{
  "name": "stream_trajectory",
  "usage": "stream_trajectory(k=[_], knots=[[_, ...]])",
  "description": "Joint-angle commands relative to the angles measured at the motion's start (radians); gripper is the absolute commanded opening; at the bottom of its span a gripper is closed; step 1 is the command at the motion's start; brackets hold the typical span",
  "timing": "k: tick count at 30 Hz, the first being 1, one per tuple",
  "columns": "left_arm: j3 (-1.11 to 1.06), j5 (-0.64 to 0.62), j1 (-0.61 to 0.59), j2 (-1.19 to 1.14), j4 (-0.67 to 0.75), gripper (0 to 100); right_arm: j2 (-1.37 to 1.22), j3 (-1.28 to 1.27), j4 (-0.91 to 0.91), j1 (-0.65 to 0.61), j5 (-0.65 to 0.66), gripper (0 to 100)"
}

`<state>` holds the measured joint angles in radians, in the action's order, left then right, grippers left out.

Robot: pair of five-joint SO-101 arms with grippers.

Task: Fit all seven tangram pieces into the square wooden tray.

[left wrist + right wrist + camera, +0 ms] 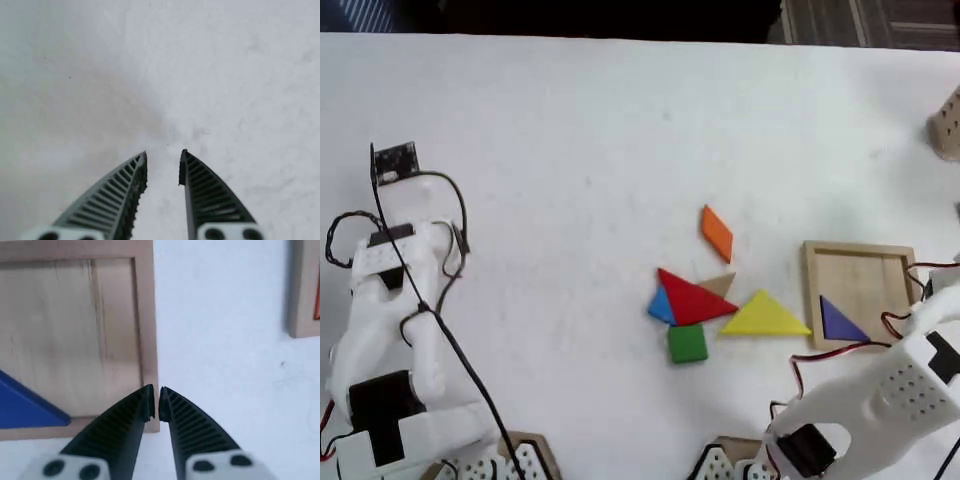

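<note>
One purple triangle [838,322] lies inside the wooden tray [858,247].

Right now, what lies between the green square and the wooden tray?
The yellow triangle lies between them, flat on the table, as the high view shows.

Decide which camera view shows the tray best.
The high view: nearly the whole tray shows, with the purple triangle inside it. The right wrist view gives one corner of the tray and part of the triangle. The left wrist view looks at white table.
</note>
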<state>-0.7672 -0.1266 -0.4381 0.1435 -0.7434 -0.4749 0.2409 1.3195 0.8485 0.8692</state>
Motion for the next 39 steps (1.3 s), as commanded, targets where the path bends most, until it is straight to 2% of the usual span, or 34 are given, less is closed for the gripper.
stream_trajectory(k=[1,4,7,10,17,20,28,31,36,39], knots=[[0.02,0.014,0.019,-0.001,0.015,13,0.015,-0.034,-0.128,0.004,-0.029,3.2],[0.02,0.014,0.019,-0.001,0.015,12,0.015,-0.097,-0.205,-0.005,-0.028,6.9],[0.02,0.014,0.019,-0.001,0.015,12,0.015,-0.169,-0.271,-0.025,-0.028,5.2],[0.02,0.014,0.019,-0.001,0.015,12,0.024,-0.236,-0.28,-0.061,-0.028,1.9],[0.02,0.014,0.019,-0.001,0.015,12,0.062,-0.377,-0.277,-0.153,-0.034,1.8],[0.02,0.014,0.019,-0.001,0.015,12,0.119,-0.451,-0.278,-0.199,-0.075,1.8],[0.02,0.014,0.019,-0.001,0.02,13,0.329,-0.724,-0.283,-0.352,-0.132,1.8],[0.021,0.014,0.019,-0.001,0.02,13,0.427,-0.838,-0.305,-0.4,-0.19,1.8],[0.021,0.014,0.019,-0.001,0.02,13,0.65,-1.06,-0.43,-0.417,-0.301,1.8],[0.021,0.014,0.019,-0.001,0.02,13,0.791,-1.174,-0.447,-0.418,-0.316,1.9]])
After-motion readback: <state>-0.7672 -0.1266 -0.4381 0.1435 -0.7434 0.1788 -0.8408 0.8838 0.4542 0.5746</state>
